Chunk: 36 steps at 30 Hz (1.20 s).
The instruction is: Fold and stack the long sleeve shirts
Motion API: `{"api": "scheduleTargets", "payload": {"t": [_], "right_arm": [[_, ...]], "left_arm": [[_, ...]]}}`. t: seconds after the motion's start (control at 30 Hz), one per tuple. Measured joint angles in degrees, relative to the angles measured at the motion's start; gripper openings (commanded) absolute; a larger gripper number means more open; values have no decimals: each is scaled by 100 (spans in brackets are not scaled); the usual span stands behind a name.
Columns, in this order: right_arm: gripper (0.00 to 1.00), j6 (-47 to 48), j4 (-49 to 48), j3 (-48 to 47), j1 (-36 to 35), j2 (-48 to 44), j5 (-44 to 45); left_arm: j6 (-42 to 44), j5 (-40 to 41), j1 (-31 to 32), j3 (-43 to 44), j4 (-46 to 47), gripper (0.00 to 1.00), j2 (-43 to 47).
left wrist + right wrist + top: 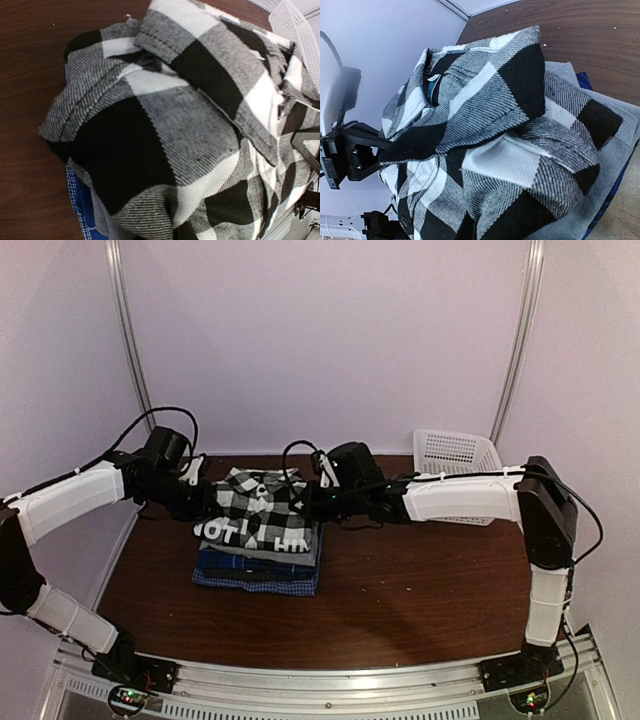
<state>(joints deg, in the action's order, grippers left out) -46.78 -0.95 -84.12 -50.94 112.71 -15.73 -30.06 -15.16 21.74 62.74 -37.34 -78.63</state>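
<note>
- Table (pixel 420 580) is showing bare dark wood on the near and right sides; the arm bases are sitting at the near edge.
- Stack is sitting left of centre. The blue-checked shirt (pixel 255 580) is lying at the bottom with its near edge sticking out, and the dark blue shirt (pixel 250 565) is lying just above it.
- Grey shirt (pixel 612 150) is lying flat under the top one, its corner poking out.
- Black-and-white check shirt (pixel 258 512) is sitting on top, bunched and humped rather than flat, with the collar end pointing far. Its long axis is running roughly left-to-right.
- Left gripper (pixel 200 498) is touching the shirt's left edge at the far part of the stack. Its fingers are standing narrow and looking pinched on the cloth.
- Right gripper (pixel 312 498) is touching the right edge straight across from it, also narrow and looking pinched on the same shirt.
- Key relation: the shirt is lying between the two grippers, one at each side, with neither arm nearer.
- Judging: the fold is nearly done, and the next move is calling for both sides to go down evenly so the hump flattens square on the stack.
- Risk: an uneven release is likely to be leaving the top shirt skewed.
- White basket (pixel 455 452) is sitting far right, well apart from the stack.
</note>
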Motion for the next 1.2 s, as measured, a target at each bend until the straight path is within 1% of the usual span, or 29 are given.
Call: {"api": "scheduleTargets", "payload": {"t": [0.07,0.1,0.17,0.23,0.3,0.43,0.6,0.7,0.8,0.9,1.03,1.2], "right_arm": [[18,2,-24,74,55,2,-24],[22,22,-42,125,85,2,-42],[33,50,-42,214,131,2,-59],[41,79,-52,321,164,0,-44],[43,151,-52,479,181,-24,-4],[43,264,136,721,177,-157,164],[43,490,551,756,61,-601,564],[41,627,826,623,-122,-833,868],[38,758,990,391,-372,-905,1091],[36,811,1067,271,-603,-920,1217],[33,811,1156,269,-833,-911,1261],[30,780,1117,319,-973,-756,1255]], "left_arm": [[-2,94,-26,-179,127,26,-107],[-7,127,-37,-269,190,29,-170],[-46,229,-50,-411,291,30,-286],[-57,350,-72,-507,341,33,-321],[-70,442,-90,-544,350,34,-321],[-90,503,-92,-575,431,43,-264],[-116,647,-92,-586,398,44,-15],[-118,962,-92,-514,208,40,240],[-131,1270,-96,-389,70,31,525],[-157,1274,-107,-304,48,25,802],[-245,1021,-92,-391,175,24,953],[-391,986,-85,-1001,356,22,922]]}}
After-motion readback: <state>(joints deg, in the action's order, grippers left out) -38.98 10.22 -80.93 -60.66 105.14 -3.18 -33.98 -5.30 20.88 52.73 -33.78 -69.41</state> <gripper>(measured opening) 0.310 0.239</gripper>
